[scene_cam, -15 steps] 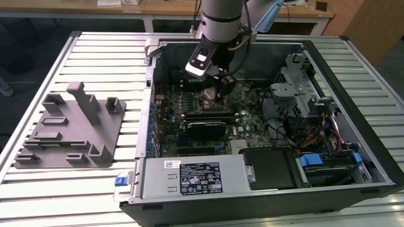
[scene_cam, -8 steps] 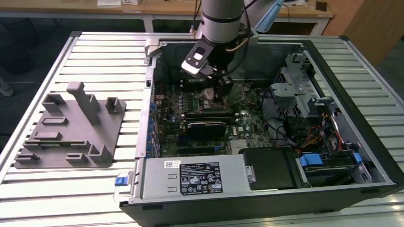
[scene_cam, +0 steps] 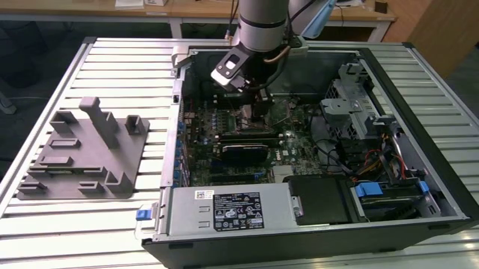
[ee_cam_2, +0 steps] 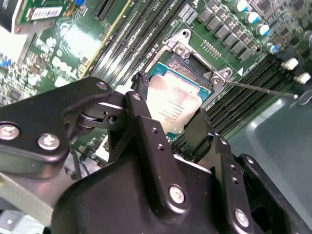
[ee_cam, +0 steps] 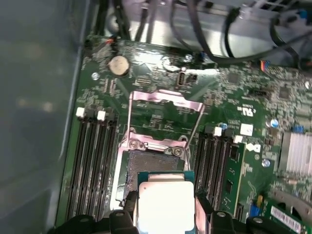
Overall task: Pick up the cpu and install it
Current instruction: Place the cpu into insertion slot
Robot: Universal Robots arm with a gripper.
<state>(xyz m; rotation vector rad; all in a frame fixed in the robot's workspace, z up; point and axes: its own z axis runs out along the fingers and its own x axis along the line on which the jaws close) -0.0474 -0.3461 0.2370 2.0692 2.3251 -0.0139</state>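
The cpu [ee_cam: 165, 207], a flat square chip with a pale shiny top, sits between my two black fingers just over the open socket [ee_cam: 146, 163] on the green motherboard. In the second wrist view the cpu [ee_cam_2: 178, 100] covers most of the socket frame [ee_cam_2: 181, 48]. My gripper [ee_cam: 165, 201] is shut on the cpu's two opposite edges; in the second wrist view my gripper [ee_cam_2: 169, 100] has its fingers [ee_cam_2: 141, 105] on either side of the chip. The socket's metal load plate [ee_cam: 165, 97] is flipped open. In the exterior view my gripper [scene_cam: 254, 109] reaches down into the computer case [scene_cam: 419, 185].
Memory slots [ee_cam: 92, 161] flank the socket on both sides. A black card [scene_cam: 243, 148], the power supply [scene_cam: 228, 210], a drive cage [scene_cam: 359, 106] and loose cables [scene_cam: 374, 162] crowd the case. A grey fixture plate [scene_cam: 82, 151] lies on the slatted table at the exterior view's left.
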